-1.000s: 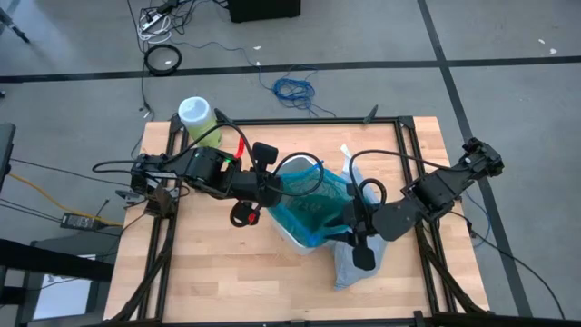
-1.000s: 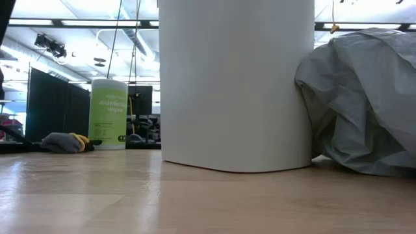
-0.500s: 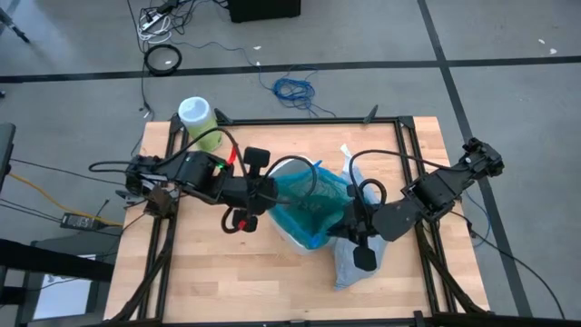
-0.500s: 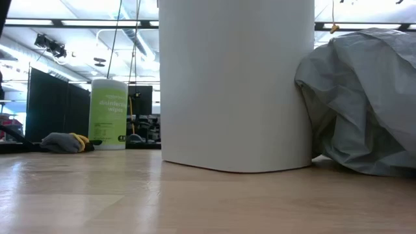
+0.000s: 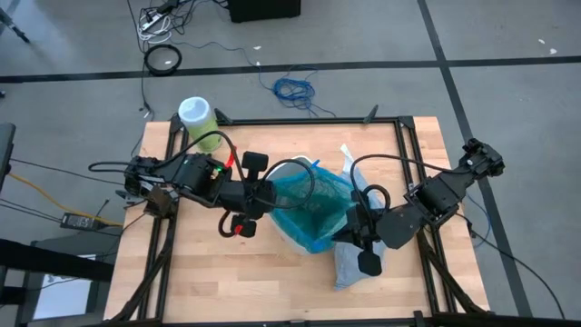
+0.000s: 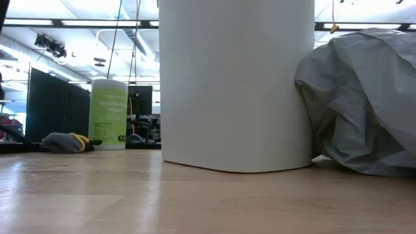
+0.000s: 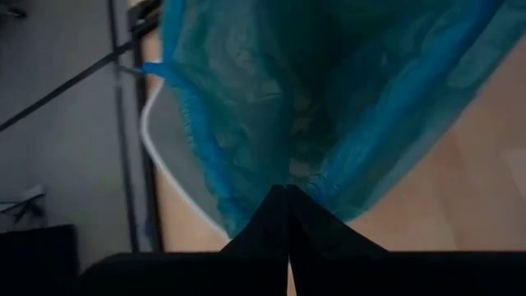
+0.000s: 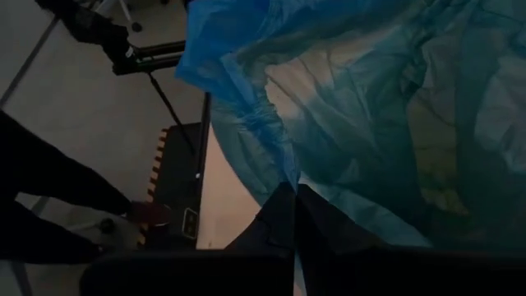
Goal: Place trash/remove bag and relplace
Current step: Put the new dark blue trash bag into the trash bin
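At the centre of the high view stands the white bin (image 5: pixel 292 238), and a teal bag (image 5: pixel 309 204) is draped over its mouth. My left tool (image 5: pixel 269 197) is at the bag's left edge, fingers pinched tight on the teal film; in my left wrist view the two dark fingers (image 7: pixel 283 215) meet in a point with the teal plastic bunched right at their tips. My right tool (image 5: pixel 349 223) is at the bag's right edge, also closed down on the film; in my right wrist view the fingertips (image 8: pixel 289 212) come together where the blue-green sheet folds in. The pale grey bag (image 5: pixel 356 254) lies crumpled on the wooden surface (image 5: pixel 209 272) to the right of the bin, touching it, partly under my right arm. In the low view it is a grey heap (image 6: pixel 364 104) at right, against the bin's white wall (image 6: pixel 234 84). A green wipes canister (image 5: pixel 195 116) stands at the surface's upper left corner
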Controlling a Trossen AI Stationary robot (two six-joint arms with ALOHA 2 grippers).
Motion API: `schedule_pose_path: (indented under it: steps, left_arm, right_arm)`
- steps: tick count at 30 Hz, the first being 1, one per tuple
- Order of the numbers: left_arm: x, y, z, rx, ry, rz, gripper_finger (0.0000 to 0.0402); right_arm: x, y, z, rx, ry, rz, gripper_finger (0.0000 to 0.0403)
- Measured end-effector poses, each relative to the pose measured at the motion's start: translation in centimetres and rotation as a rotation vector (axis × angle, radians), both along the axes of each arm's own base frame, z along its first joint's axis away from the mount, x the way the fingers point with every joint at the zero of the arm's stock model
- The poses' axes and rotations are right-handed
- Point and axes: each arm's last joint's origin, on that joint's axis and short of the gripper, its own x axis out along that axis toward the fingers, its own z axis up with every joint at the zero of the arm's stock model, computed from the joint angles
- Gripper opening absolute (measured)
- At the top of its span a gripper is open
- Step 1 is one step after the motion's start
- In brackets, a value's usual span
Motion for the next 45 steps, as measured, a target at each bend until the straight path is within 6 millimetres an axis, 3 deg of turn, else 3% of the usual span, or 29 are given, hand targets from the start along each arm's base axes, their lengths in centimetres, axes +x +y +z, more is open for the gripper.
schedule_pose_path:
  steps: [6,19,27,30,34,38,40,45]
  left_arm:
    - [-0.2,-0.3,0.0,-0.096,0.031,-0.06,0.0001]
    - [-0.3,-0.2,0.1,-0.102,0.03,-0.062,0.0001]
    - [-2.6,0.8,2.0,-0.075,-0.051,-0.029,0.0001]
    - [-3.4,1.4,1.7,-0.05,-0.034,-0.013,0.0001]
    - [-3.2,1.6,1.3,0.002,-0.031,-0.017,0.0001]
    - [-2.7,1.3,3.6,-0.084,-0.237,-0.057,0.0001]
    - [-2.8,1.2,4.1,-0.079,-0.248,-0.131,0.0001]
    - [-1.9,2.6,3.1,0.052,-0.211,0.045,0.0001]
  right_arm:
    - [-0.5,0.8,0.0,0.012,0.002,0.025,0.0]
    - [-0.8,1.4,-0.1,0.036,0.009,0.025,0.0]
    - [-0.8,1.5,-0.2,0.046,0.016,0.027,0.0]
    - [-0.9,1.6,-0.2,0.047,0.016,0.032,0.0]
    - [-0.9,1.6,-0.2,0.042,0.016,0.036,0.0]
    - [-0.9,1.6,-0.2,0.04,0.016,0.038,0.0]
    - [-0.9,1.6,-0.2,0.04,0.016,0.038,0.0]
    - [-0.9,1.6,-0.2,0.038,0.016,0.039,0.0]
